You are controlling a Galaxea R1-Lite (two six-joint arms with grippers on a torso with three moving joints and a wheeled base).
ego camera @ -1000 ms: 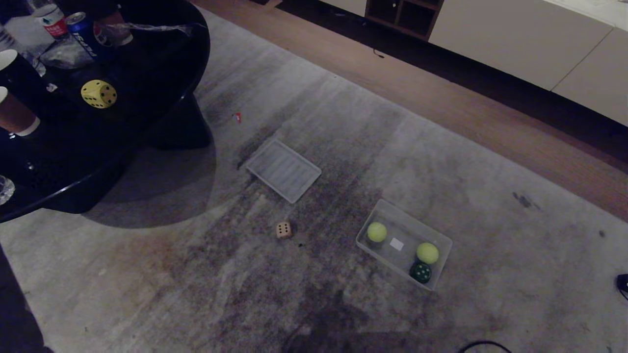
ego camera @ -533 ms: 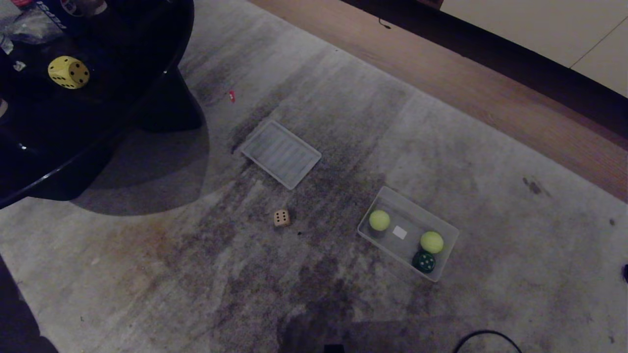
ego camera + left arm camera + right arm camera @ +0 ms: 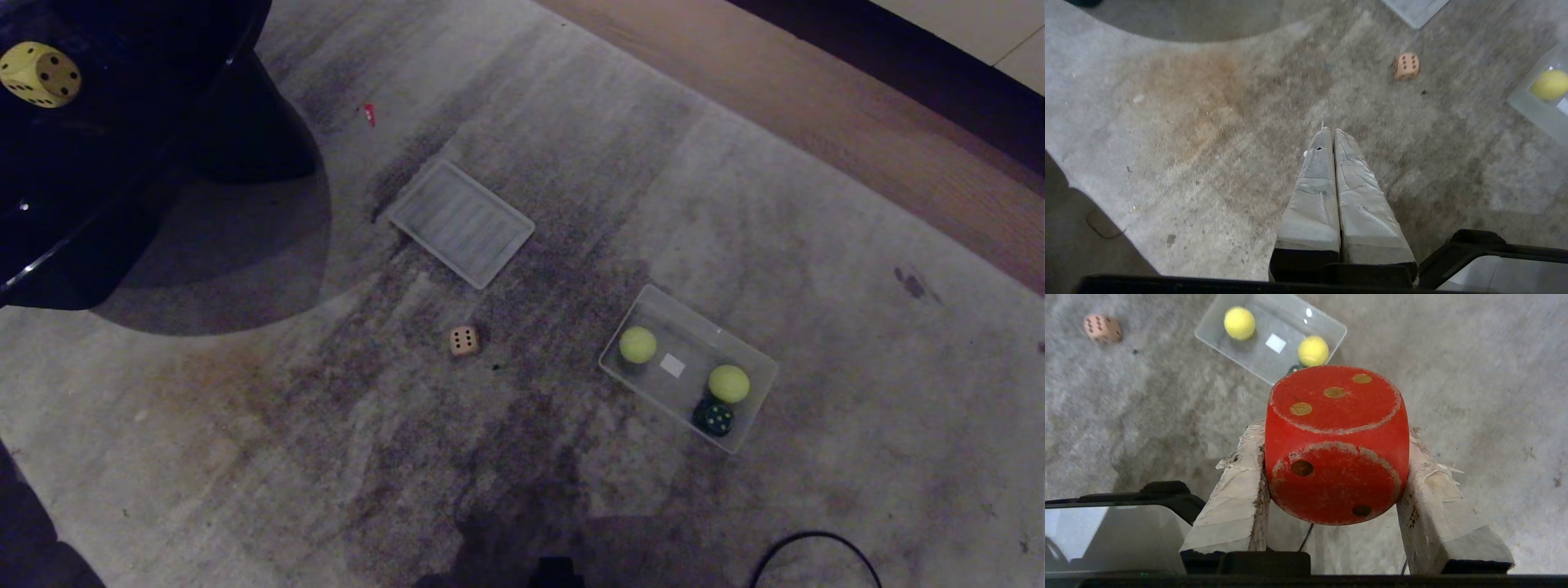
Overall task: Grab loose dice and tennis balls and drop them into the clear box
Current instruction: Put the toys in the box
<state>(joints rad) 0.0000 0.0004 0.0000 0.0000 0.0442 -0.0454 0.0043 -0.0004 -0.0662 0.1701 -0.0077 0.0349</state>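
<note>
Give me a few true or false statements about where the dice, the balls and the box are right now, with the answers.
1. The right gripper holds the red die. True.
2. The clear box holds both tennis balls. True.
3. The tan die lies inside the box. False: it sits loose on the carpet.
4. The yellow die is on the carpet. False: it rests on the black table.
5. The left gripper is shut and empty. True.
</note>
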